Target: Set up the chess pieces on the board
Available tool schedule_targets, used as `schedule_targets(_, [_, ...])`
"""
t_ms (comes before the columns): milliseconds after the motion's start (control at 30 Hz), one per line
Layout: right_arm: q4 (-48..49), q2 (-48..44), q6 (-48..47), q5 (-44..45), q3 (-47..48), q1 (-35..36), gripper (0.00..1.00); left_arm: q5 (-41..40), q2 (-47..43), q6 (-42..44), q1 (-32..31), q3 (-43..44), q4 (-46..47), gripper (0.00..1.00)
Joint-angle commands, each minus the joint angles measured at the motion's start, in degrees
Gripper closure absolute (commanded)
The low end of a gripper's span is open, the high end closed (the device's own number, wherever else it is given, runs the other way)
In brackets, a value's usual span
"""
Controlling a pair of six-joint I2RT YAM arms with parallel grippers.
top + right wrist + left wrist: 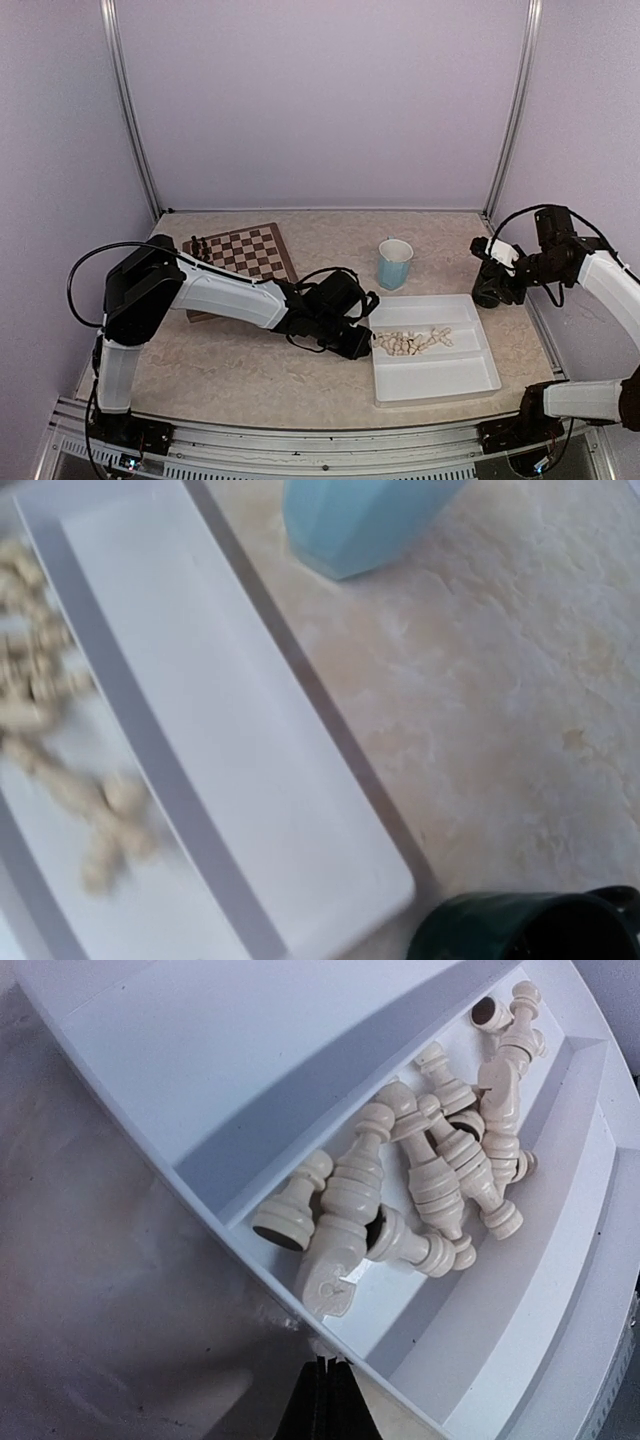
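Cream chess pieces (420, 1175) lie heaped in one compartment of the white tray (440, 385); the board (250, 252) sits at the surface's back-left corner. The left end effector (362, 345) is closed at the tray's left rim; the right end effector (492, 288) is above the surface, and whether it is open or closed cannot be judged.

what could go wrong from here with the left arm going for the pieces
The pieces lie tangled in a heap in the tray, so a pinch may catch two or slip. The left gripper is shut right at the tray wall; a push forward could shove the tray. The cup stands near the route to the board.
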Motion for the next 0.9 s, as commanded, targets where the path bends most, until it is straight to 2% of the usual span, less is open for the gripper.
schedule_targets(0, [1.5,-0.2,2.3,-2.9,1.8,0.4,0.51,2.6,3.5,1.4,-1.6,5.4,-0.6,0.98])
schedule_targets(367, [3.7,0.6,4.9,-5.9,0.7,2.5,0.51,4.0,12.5,3.5,-3.7,18.9,-1.8,0.97])
schedule_targets(533, [4.8,1.1,6.1,-7.1,0.5,3.2,0.51,1.4,10.9,5.2,-3.7,18.2,-4.5,0.93])
schedule_targets(633, [6.8,1.1,7.1,-8.1,-0.5,3.2,0.51,-2.2,4.1,8.6,-3.3,14.0,-7.6,0.81])
schedule_targets(700, [8.6,1.5,8.2,-9.0,-1.3,3.2,0.51,-5.2,-0.5,10.0,-2.1,10.8,-10.9,0.69])
schedule_targets(867, [14.6,4.0,11.6,-12.4,-3.0,3.2,0.51,-12.7,-9.6,10.9,5.8,7.0,-16.2,0.53])
